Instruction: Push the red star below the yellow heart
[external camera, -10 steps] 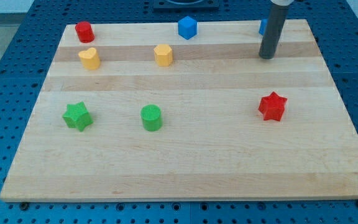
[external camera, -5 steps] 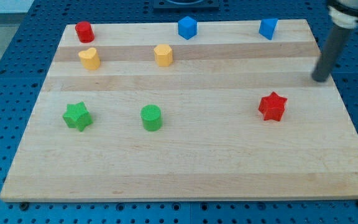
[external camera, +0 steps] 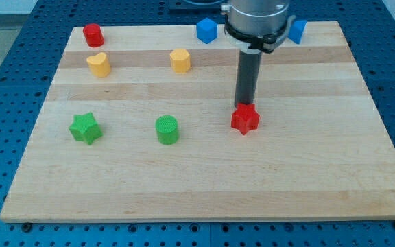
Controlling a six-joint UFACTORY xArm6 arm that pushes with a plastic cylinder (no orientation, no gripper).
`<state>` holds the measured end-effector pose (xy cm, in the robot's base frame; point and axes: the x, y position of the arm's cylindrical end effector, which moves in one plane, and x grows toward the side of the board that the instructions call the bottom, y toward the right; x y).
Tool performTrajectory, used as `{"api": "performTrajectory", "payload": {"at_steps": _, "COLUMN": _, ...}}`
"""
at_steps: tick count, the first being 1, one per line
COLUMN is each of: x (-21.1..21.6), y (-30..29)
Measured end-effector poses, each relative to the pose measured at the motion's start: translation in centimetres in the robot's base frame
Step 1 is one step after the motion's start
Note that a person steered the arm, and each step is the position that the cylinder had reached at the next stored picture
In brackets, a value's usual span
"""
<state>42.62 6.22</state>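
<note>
Pushing the red star [external camera: 245,120] toward the view's left is the job right now, and my tip [external camera: 243,106] sits touching the star's upper edge, on its top side. No gripper here, just a bare rod, so nothing gets clamped. The star lies well to the right of the yellow heart [external camera: 98,64] and lower down the board. I'd bring the tip round to the star's right side and shove steadily left, passing above the green cylinder [external camera: 166,130] and green star [external camera: 85,127].
</note>
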Motion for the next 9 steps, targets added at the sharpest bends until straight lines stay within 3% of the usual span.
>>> {"api": "performTrajectory", "payload": {"at_steps": 2, "x": 1.7, "y": 8.7}}
{"api": "performTrajectory", "payload": {"at_steps": 3, "x": 4.8, "y": 7.7}}
{"api": "performTrajectory", "payload": {"at_steps": 4, "x": 5.6, "y": 2.4}}
{"api": "performTrajectory", "payload": {"at_steps": 6, "x": -1.3, "y": -8.5}}
{"api": "performTrajectory", "payload": {"at_steps": 8, "x": -3.6, "y": -0.1}}
{"api": "performTrajectory", "payload": {"at_steps": 9, "x": -5.0, "y": -2.6}}
